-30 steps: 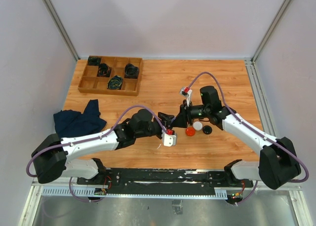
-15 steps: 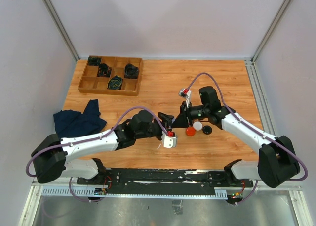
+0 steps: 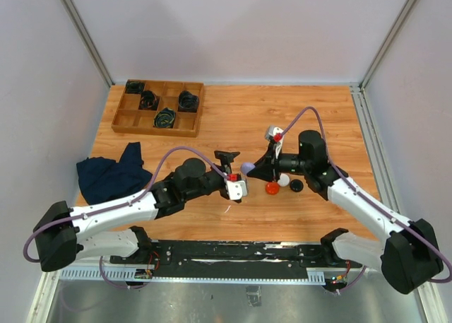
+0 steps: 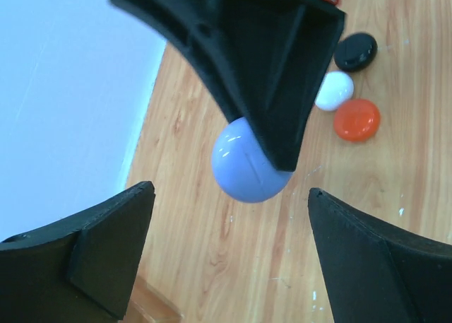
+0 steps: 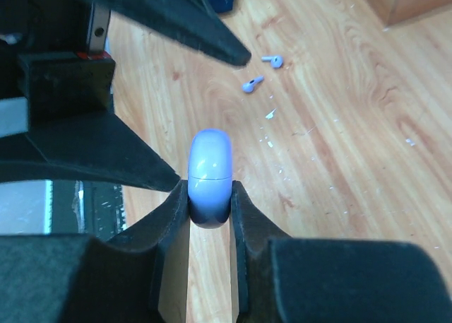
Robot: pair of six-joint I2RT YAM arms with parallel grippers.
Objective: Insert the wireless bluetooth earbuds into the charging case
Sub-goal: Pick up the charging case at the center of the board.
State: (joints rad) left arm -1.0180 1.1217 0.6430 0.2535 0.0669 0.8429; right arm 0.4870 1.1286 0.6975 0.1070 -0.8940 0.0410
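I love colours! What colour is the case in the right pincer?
The case is pale purple, clearest in right wrist view.

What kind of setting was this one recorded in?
Likely a lab robot cell: a wooden tabletop boxed in by plain white panels, two white-and-black arms bolted at its near edge, and a brown compartment tray of coiled black cables.

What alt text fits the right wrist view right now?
The right pincer clamps a lavender round case on edge between its fingers. Beyond it, two loose lavender earbuds lie on the wooden table.
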